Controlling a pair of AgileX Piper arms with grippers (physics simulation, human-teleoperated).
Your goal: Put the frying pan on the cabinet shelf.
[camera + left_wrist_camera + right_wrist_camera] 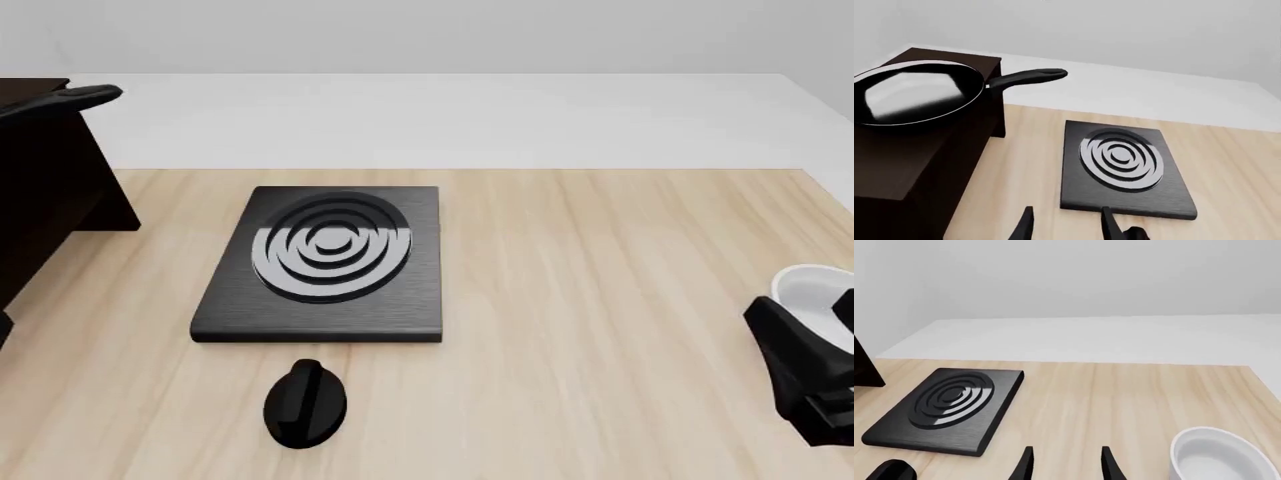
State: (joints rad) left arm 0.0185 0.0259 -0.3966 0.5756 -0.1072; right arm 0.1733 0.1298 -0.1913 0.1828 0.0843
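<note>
Basically done: frying pan [914, 95] sits on the cabinet shelf [894, 165], handle sticking out past the edge.

Nothing obvious left, judging by placement. Left gripper [1066, 225] is spread and holding nothing, low over the table near the burner plate [1124, 167]. Right gripper [1066, 462] likewise parted, gripping nothing, beside the white bowl [1221, 457], whose visible inside looks empty. Black knob [306, 403] lies in front of the burner.
</note>
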